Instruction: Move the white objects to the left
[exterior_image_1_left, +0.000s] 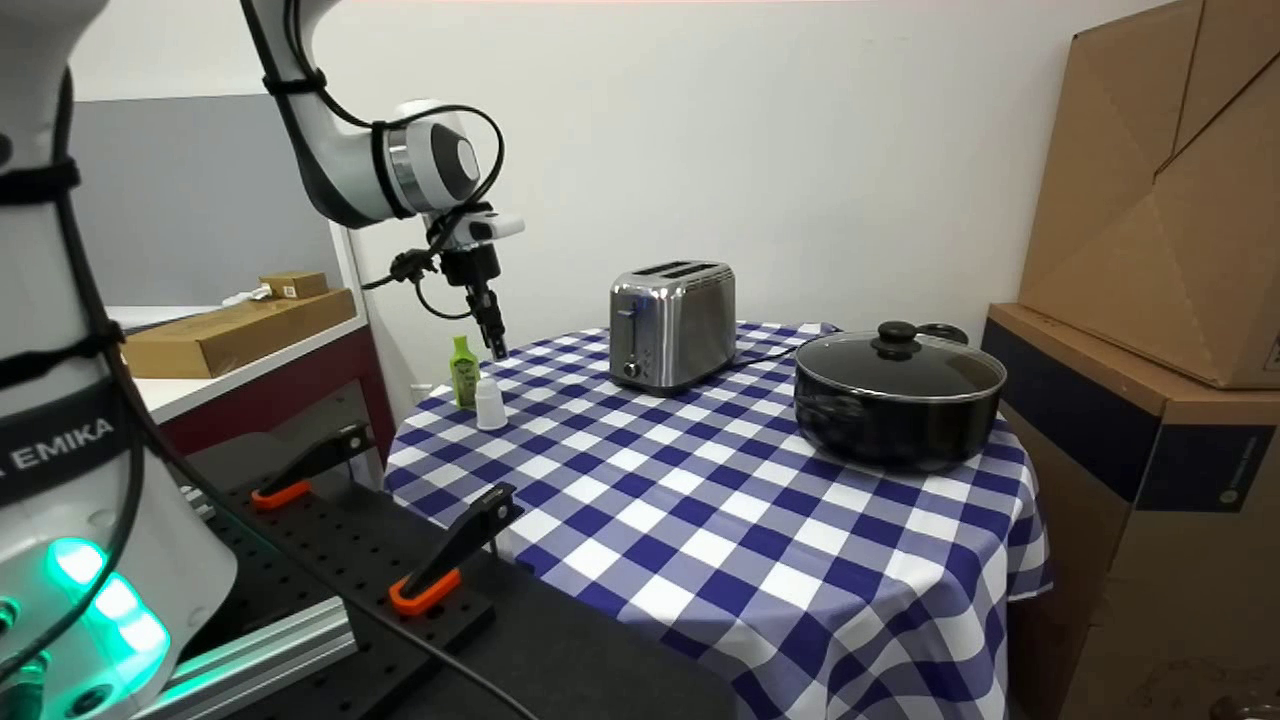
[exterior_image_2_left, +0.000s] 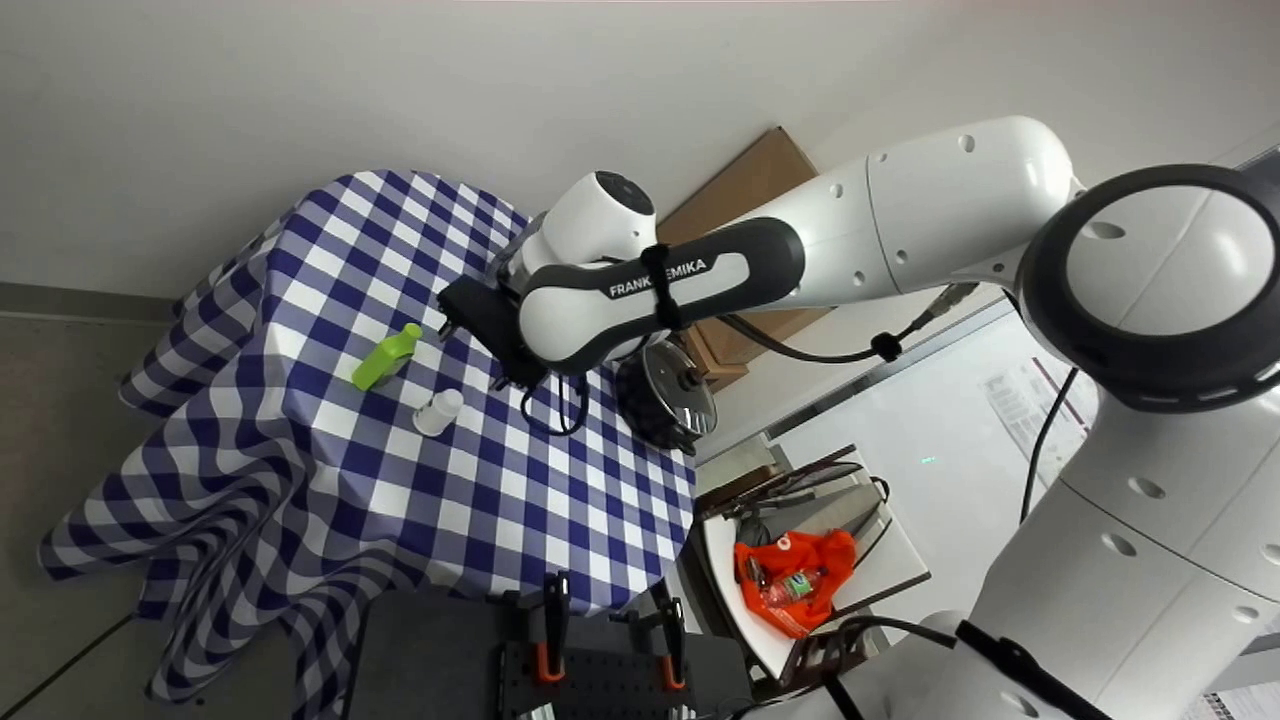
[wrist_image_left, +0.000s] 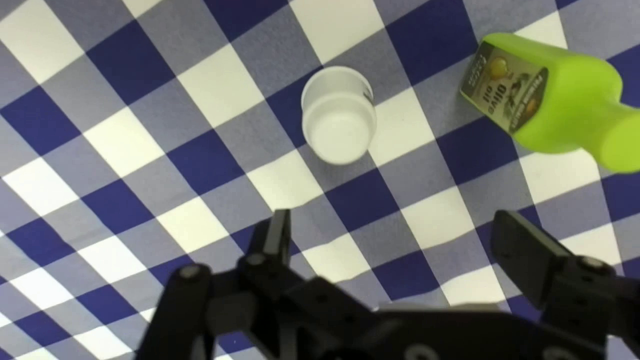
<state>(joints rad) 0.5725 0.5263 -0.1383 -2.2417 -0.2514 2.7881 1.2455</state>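
Fingers (wrist_image_left: 522, 257) apart near white cylinder (wrist_image_left: 340, 132)

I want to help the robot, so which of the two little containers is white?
The small upright cylinder, left of the olive oil bottle in the wrist view. Its white colour sets it apart: the bottle is bright green, and taller.

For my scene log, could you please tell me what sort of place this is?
Probably a robotics lab with a mock kitchen setup, judging by the robot arm, the silver toaster and the lidded black pot.
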